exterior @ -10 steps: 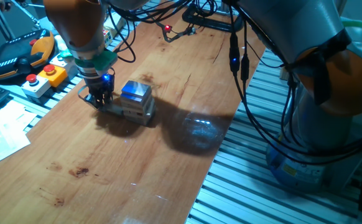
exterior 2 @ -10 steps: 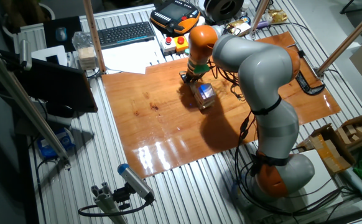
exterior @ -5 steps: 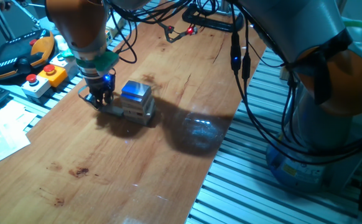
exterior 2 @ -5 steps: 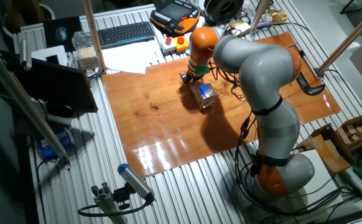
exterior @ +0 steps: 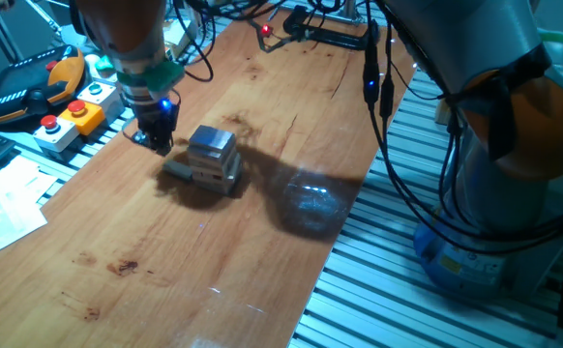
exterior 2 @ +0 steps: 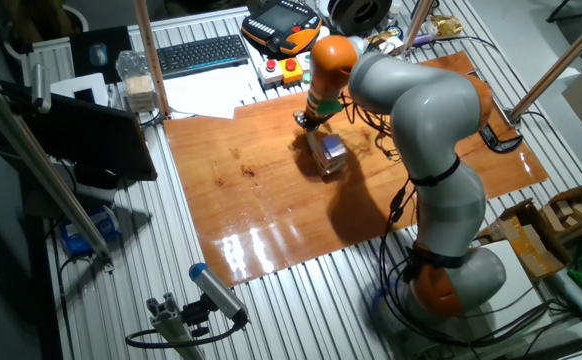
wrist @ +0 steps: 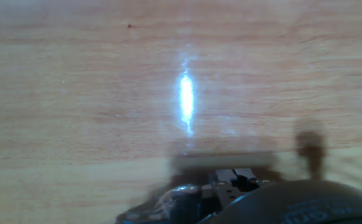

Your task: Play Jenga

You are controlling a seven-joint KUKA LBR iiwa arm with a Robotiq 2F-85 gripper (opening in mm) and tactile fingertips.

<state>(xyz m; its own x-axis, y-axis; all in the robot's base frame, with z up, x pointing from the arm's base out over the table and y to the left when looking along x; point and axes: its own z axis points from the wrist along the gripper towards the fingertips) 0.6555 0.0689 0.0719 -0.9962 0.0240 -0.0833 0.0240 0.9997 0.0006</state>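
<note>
Tool (exterior: 156, 143) hung just above the counter (exterior: 185, 251), beside the Jenga tower (exterior: 209, 159) on its keyboard-ward side and apart from it; its fingers were nearly shut and still closing, and they showed only as a dark cluster under the blue light of the wrist. Nothing appeared between them. In the hand view only blurred wood grain with a bright streak of glare filled the picture, and a dark part of the hand sat at the lower edge.

Nearest in one fixed view, the counter was a varnished orange-brown wooden board with dark knots and stains, shining with reflected light. It lay on a ribbed aluminium frame (exterior: 378, 290). The Jenga tower stood on the board toward its far half, upright, with one loose block (exterior: 177, 169) lying at its foot and sticking out toward the tool.

Beyond the tower, black cables (exterior: 378, 106) draped across the board. Past the board's edge sat a push-button box (exterior: 64, 124) with red and yellow caps, an orange-and-black teach pendant (exterior: 30, 87), white papers (exterior: 1, 208) and a keyboard (exterior 2: 203, 52). The grey and orange arm (exterior 2: 426, 130) rose from its base (exterior 2: 446, 280) off the board.
</note>
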